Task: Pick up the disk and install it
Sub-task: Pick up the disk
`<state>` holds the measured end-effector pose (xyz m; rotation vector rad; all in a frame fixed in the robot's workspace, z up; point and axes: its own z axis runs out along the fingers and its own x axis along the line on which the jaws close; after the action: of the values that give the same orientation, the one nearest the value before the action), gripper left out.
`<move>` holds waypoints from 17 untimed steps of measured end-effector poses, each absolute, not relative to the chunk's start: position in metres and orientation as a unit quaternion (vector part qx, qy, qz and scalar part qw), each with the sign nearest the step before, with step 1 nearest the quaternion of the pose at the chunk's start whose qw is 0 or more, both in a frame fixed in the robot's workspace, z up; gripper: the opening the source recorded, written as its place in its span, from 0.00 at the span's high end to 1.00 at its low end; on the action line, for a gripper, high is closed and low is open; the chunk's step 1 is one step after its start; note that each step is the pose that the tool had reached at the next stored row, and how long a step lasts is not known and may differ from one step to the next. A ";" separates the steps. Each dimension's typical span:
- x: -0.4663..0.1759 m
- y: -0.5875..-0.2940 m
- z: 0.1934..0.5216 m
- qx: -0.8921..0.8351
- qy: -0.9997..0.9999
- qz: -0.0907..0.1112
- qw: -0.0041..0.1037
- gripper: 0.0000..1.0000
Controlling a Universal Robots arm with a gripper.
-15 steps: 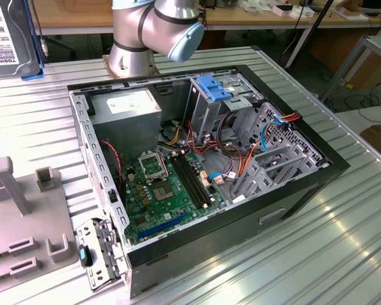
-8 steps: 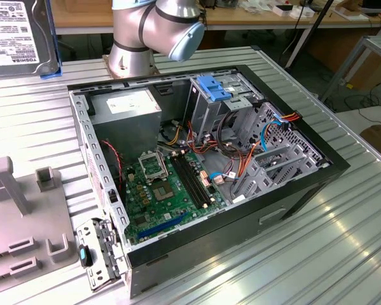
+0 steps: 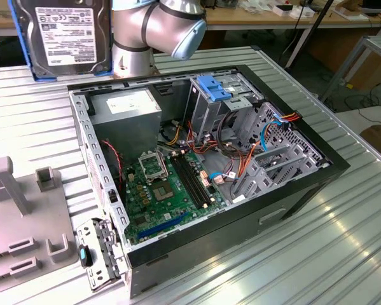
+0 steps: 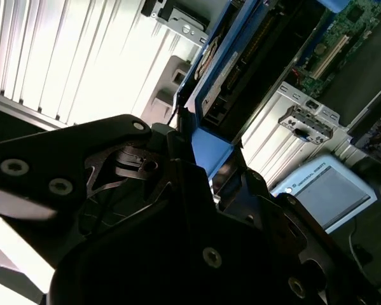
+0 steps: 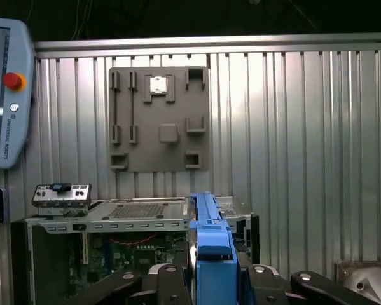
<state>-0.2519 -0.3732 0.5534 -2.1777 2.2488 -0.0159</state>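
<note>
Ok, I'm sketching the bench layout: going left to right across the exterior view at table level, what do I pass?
Grey fixture plate → metal bracket → motherboard → orange and blue cables. The disk, held high, overlaps the first two, so it's left out.

Ribbed metal table (image 3: 343,254) — perhaps workbenches (image 3: 254,27) behind

Black disk (image 3: 66,32), blue-framed; green motherboard (image 3: 153,197); ribbed silver table (image 3: 317,254).
</note>
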 end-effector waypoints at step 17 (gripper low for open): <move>-0.198 -0.389 0.547 -0.696 0.718 -0.005 0.005 0.63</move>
<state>-0.1984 -0.3893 0.5471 -2.1781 2.2493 -0.0168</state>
